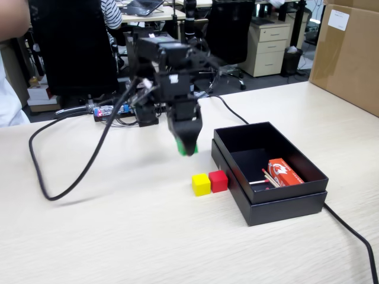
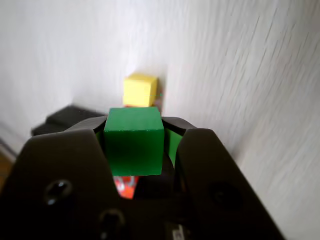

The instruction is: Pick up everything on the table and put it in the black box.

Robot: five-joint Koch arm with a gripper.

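1. Broadly, the table (image 1: 118, 236) is pale wood-grain laminate.
2. Matte black box (image 1: 284, 204), rectangular with a stepped rim, sits at right in the fixed view.
3. Gripper (image 1: 188, 148), dark plastic, hangs above the table, clamped on the green cube (image 2: 134, 140).
4. Yellow cube (image 1: 201, 184) and red cube (image 1: 218, 180) touch, just left of the box.

Both views are evenly and fairly brightly lit, with no hard glare. In the fixed view, soft shadows lie on the table (image 1: 118, 236) just under the black cable (image 1: 71, 183), and the black box (image 1: 284, 204) interior stays dark. The arm looks slightly smeared. In the wrist view, the wood grain streaks with blur toward the right edge, and the near jaws are soft.
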